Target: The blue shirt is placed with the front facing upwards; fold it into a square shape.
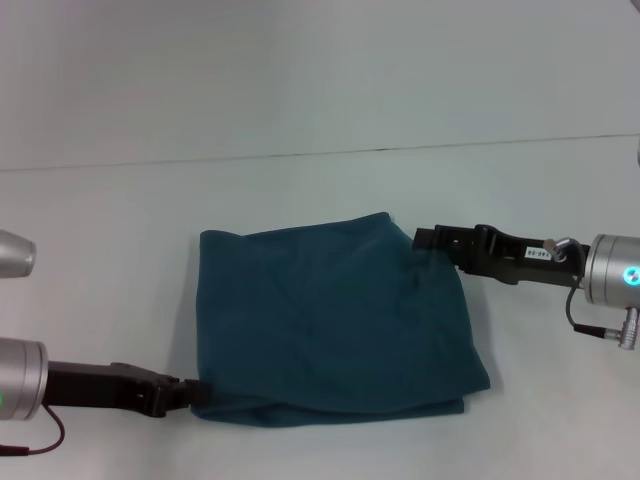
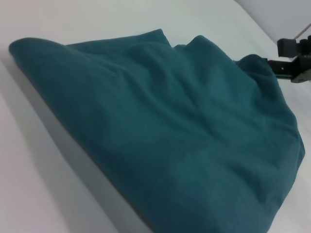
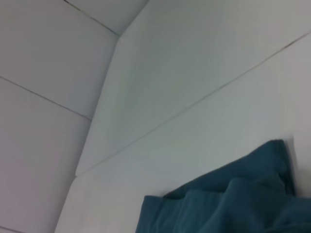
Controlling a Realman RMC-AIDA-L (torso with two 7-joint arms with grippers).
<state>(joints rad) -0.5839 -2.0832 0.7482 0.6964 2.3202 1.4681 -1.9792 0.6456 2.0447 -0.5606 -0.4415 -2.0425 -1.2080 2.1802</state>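
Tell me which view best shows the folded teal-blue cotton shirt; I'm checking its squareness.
The head view: the teal-blue cotton shirt shows its whole, roughly square outline. The left wrist view shows only an oblique, cropped expanse; the right wrist view, one bunched edge.

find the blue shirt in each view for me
Head view: blue shirt folded at table centre, between both claws.
Left wrist view: it fills most of the picture.
Right wrist view: only a bunched part shows, low.
Shared landmark: the right claw at the shirt's far corner, also seen.
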